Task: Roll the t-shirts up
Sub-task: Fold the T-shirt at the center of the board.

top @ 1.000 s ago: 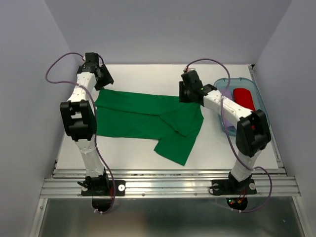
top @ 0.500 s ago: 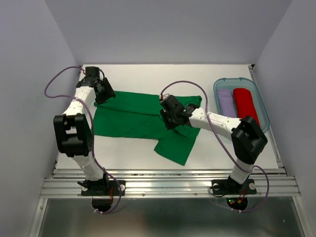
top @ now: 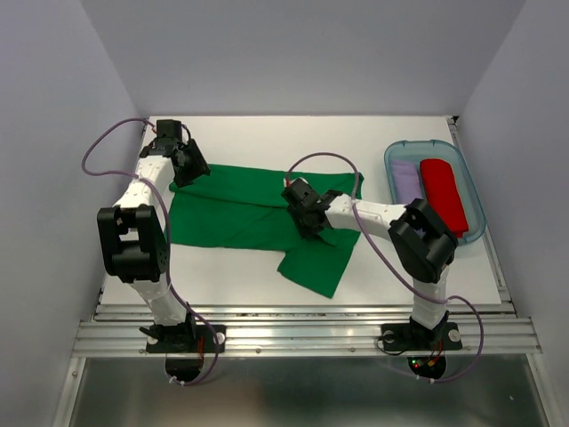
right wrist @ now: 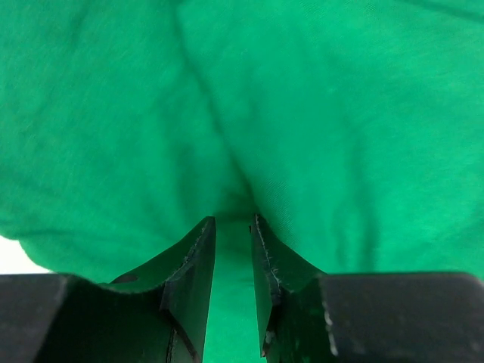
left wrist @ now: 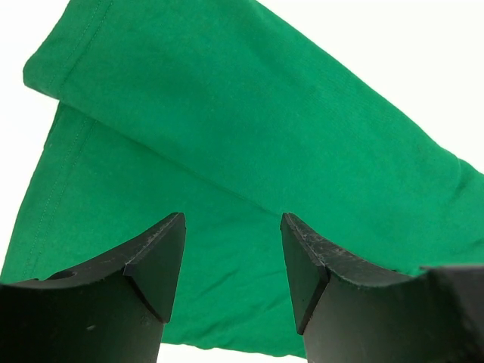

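Note:
A bright green t-shirt (top: 240, 209) lies spread across the white table, one part hanging toward the near edge. In the left wrist view the shirt (left wrist: 249, 113) shows a folded layer. My left gripper (top: 188, 165) hovers over the shirt's far left corner, its jaws wide open (left wrist: 231, 227) with nothing between them. My right gripper (top: 305, 213) is pressed down on the middle of the shirt. Its jaws (right wrist: 233, 221) stand narrow, with green cloth (right wrist: 318, 113) puckered between the tips. A red t-shirt (top: 442, 189) and a pale lilac t-shirt (top: 405, 181) lie rolled in a bin.
The clear blue bin (top: 391, 157) holding the two rolled shirts sits at the table's right side. Walls close in the table at left, right and back. A metal rail (top: 302, 334) runs along the near edge by the arm bases.
My right arm has swung from the shirt's far right corner in to its middle, and its jaws have narrowed onto the cloth. The left gripper has shifted slightly toward the near edge, staying open.

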{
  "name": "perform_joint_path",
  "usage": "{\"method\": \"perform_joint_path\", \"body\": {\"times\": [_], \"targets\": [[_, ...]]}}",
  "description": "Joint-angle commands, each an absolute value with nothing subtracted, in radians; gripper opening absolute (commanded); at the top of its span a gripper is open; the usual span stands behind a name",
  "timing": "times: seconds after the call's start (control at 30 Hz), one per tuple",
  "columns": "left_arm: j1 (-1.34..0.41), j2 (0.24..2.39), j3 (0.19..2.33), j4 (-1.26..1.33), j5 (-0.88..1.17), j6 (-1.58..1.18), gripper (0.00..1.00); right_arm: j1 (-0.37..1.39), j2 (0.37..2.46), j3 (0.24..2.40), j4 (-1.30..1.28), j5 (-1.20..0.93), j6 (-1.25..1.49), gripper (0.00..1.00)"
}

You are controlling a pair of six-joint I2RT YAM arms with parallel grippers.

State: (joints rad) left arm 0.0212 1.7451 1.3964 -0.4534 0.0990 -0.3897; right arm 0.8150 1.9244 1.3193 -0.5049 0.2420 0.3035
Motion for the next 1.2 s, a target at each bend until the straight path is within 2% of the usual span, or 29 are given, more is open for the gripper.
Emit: {"method": "perform_joint_path", "body": {"times": [0.0,0.57,0.93,1.03,1.13,1.17], "targets": [[0.018,1.704,1.396,-0.448,0.081,-0.38,0.65,0.815,1.933,1.365,-0.499,0.356,0.302,0.31],[0.012,1.717,1.39,-0.446,0.08,-0.379,0.65,0.815,1.982,1.419,-0.483,0.485,0.276,0.38],[0.006,1.723,1.393,-0.448,0.075,-0.377,0.65,0.815,2.006,1.425,-0.468,0.548,0.264,0.38],[0.006,1.726,1.391,-0.448,0.075,-0.377,0.65,0.815,2.013,1.419,-0.45,0.563,0.264,0.34],[0.006,1.729,1.39,-0.448,0.074,-0.379,0.65,0.815,2.02,1.419,-0.439,0.581,0.265,0.25],[0.006,1.73,1.39,-0.446,0.074,-0.379,0.65,0.815,2.02,1.42,-0.437,0.589,0.265,0.17]]}}
